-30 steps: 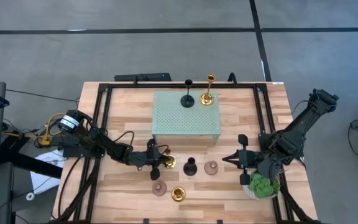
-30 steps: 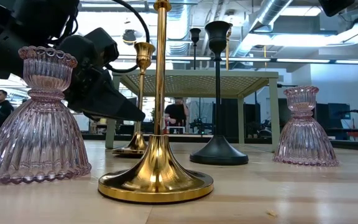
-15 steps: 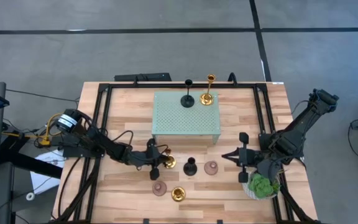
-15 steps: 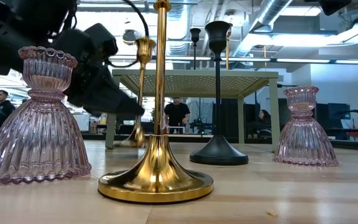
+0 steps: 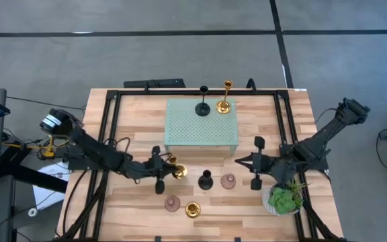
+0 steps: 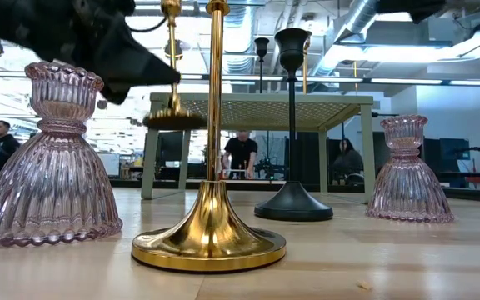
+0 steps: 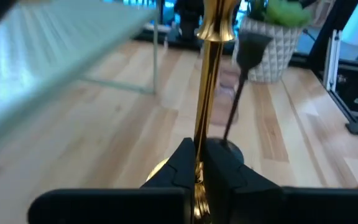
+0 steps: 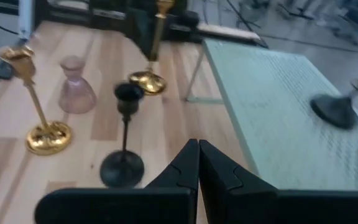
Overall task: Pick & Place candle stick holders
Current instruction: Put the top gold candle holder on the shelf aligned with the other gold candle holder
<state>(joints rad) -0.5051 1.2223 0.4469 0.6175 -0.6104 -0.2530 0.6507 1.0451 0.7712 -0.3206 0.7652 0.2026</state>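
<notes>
The gold candle stick holder (image 5: 178, 173) in play hangs clear of the wood: in the low view its round base (image 6: 173, 121) floats at about the height of the green perforated stand's top, with the stem roughly upright. It sits just off the stand's (image 5: 200, 128) near left corner. The left gripper (image 7: 199, 163) has its fingers closed tight on the lower stem, coming at it from the left side, so the holder's long axis stands across the line of the arm. The stand's top, where a black holder (image 5: 203, 107) and another gold holder (image 5: 224, 105) already stand, lies up and to the right of the held piece, so I judge the coming carry runs that way, over the near edge. The right gripper (image 5: 254, 163) is moving beside the stand's near right corner, fingers pressed together on nothing, near the potted plant (image 5: 285, 200)
</notes>
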